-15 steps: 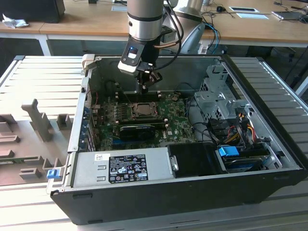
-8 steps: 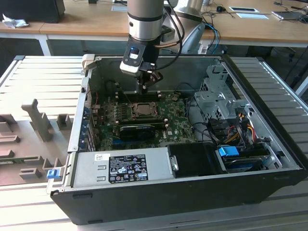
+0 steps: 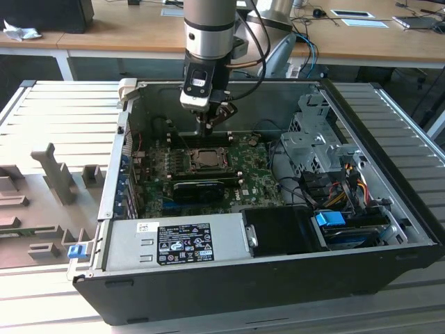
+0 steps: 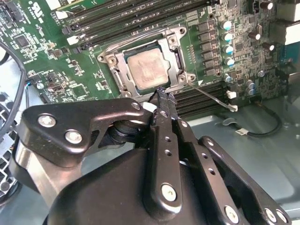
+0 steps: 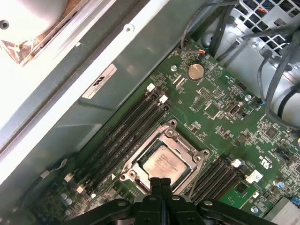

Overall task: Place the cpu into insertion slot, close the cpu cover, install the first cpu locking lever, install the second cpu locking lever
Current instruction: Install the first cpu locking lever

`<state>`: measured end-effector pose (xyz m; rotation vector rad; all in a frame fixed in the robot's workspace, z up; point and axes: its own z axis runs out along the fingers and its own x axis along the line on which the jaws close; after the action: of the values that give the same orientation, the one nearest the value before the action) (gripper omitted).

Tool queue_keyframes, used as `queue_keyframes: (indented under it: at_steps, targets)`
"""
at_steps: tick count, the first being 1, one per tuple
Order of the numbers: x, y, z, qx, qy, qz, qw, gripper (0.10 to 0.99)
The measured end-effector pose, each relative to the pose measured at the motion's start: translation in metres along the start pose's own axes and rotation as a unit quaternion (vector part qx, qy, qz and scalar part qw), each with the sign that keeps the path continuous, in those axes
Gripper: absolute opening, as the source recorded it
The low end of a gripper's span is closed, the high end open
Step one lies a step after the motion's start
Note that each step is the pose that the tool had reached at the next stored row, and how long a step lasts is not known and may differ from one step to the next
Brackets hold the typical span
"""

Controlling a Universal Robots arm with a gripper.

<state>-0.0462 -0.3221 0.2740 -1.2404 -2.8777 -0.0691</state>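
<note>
Closest in both wrist views, the end effector (image 4: 162, 96) (image 5: 161, 183) is clenched, its two black fingers pressed together with nothing between them. Its tip hangs just over the near edge of the insertion slot (image 4: 108, 59); whether it touches is unclear.

Just beyond the tip, the cpu (image 4: 147, 69) (image 5: 162, 161) lies flat in the slot with its silvery top facing up, so the first step looks done. The cpu cover (image 4: 177, 55) (image 5: 183, 146) appears folded down around the chip, framing it, which suggests the second step is done too.

One thin wire lever (image 4: 208, 96) angles out from the slot's corner over the memory slots (image 4: 201, 93) and looks unlatched. The other lever's state I cannot tell. By that reading, the locking work remains.

Further off, the green motherboard (image 5: 220, 117) spreads out. In the exterior view the arm reaches down into the open computer case (image 3: 278, 278), which sits on the slatted worktop (image 3: 55, 118).
</note>
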Motion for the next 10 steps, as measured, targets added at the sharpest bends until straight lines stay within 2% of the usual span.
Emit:
queue_keyframes:
  at_steps: [5, 10]
  targets:
    - [0.0002, -0.0010, 0.0002, 0.0003, 0.0005, -0.015, 0.9999, 0.106]
    - [0.0002, -0.0010, 0.0004, 0.0011, 0.0018, -0.049, 0.9988, 0.106]
